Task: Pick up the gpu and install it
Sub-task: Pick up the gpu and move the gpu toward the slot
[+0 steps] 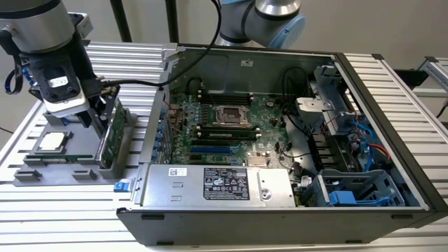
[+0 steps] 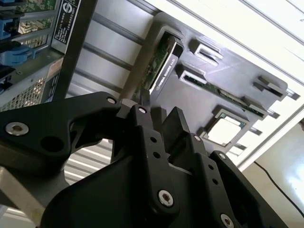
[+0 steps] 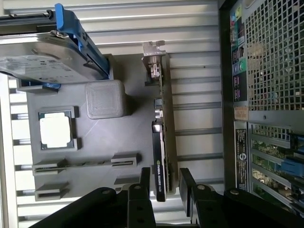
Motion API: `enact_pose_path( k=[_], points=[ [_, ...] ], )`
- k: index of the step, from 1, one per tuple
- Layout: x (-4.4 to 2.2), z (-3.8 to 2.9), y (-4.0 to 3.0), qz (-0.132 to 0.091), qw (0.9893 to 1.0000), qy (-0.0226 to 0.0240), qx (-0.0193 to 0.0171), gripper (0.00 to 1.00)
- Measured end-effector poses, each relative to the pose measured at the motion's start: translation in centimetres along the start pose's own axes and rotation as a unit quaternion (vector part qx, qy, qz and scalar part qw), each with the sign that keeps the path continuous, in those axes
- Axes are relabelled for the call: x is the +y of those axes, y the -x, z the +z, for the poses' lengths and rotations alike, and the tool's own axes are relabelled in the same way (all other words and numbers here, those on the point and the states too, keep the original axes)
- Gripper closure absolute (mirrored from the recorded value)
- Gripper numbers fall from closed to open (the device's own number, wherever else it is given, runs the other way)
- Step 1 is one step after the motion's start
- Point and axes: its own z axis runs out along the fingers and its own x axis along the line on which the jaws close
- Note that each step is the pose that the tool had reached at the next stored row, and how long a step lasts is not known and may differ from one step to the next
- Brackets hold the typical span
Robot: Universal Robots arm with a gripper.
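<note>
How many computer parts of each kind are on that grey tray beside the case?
gpu: 1
hard drive: 1
processor chip: 1
memory stick: 1
Total: 4

We list the following.

- One table (image 1: 392, 89): its top is made of ribbed silver slats (image 1: 63, 194) and runs from the left edge of the exterior view to the right edge, across the middle and bottom of the frame.
- One wall (image 1: 378, 23): plain pale grey, along the top of the frame.
- Two black posts (image 1: 125, 21): upright against the wall, upper left.
- One silver rail (image 1: 433, 71): slanted, at the upper right edge, beyond the table.
- One pale floor (image 2: 285, 156): we see it past the table edge in the second wrist view, with a black cable (image 2: 275, 183) lying on it.
- Light: strong on the slats in the second wrist view, washing them white. In the exterior view it is even, with soft shadows.
</note>
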Motion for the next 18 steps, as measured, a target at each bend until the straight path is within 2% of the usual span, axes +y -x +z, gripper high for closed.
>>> enact_pose_path(
  k=[18],
  points=[
    [0.18,0.74,-0.03,0.000,1.0000,0.0000,0.0000,0.00]
  ],
)
